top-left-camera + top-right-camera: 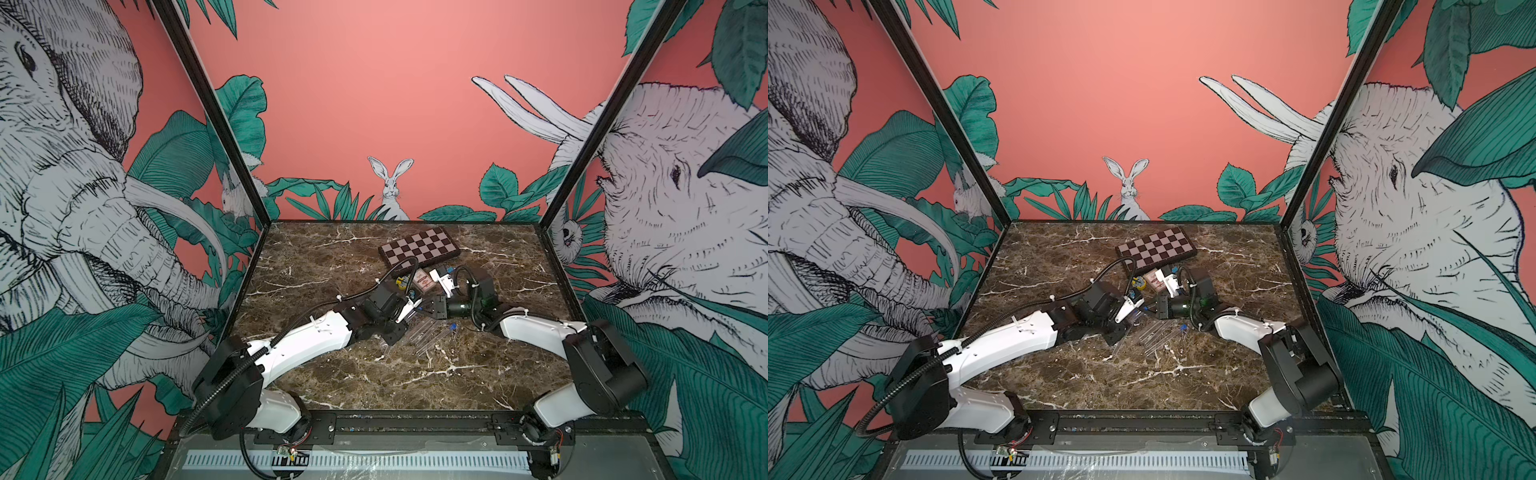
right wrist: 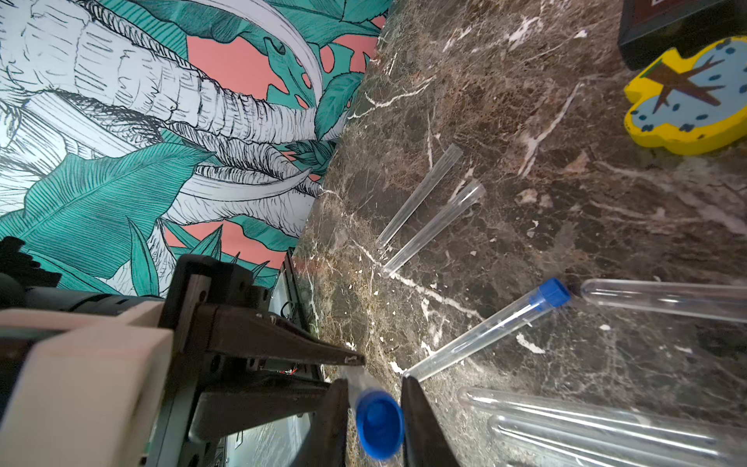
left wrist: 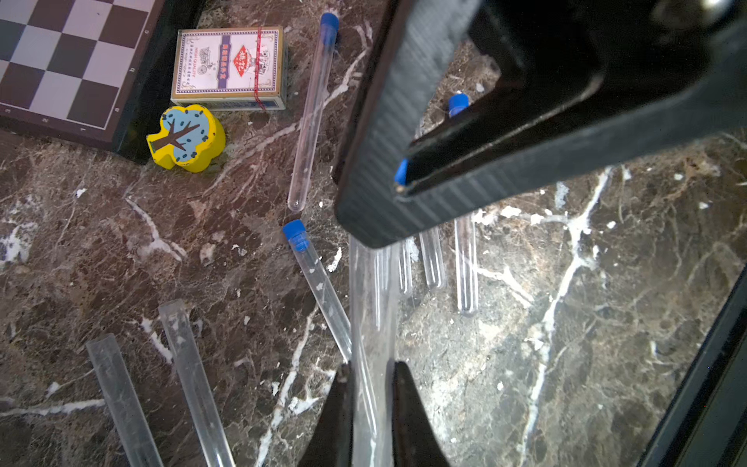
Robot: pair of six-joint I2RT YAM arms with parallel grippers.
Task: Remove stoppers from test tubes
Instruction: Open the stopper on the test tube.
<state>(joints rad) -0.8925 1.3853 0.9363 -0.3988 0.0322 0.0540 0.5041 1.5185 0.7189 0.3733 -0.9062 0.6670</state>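
Over the middle of the marble table (image 1: pixel 374 386), the left gripper (image 3: pixel 371 368) clamps a clear test tube (image 3: pixel 370 307), its stoppered end pointing along its length into the right gripper (image 2: pixel 376 386), whose jaws flank the blue stopper (image 2: pixel 380 422), grip unclear.

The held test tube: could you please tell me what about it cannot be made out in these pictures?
- Its mouth: in the left wrist view the right gripper covers where the tube meets the stopper.
- Whether the right gripper's jaws press that stopper: the right wrist view is blurred up close.
- Both top views: tube and stopper are too small to read.
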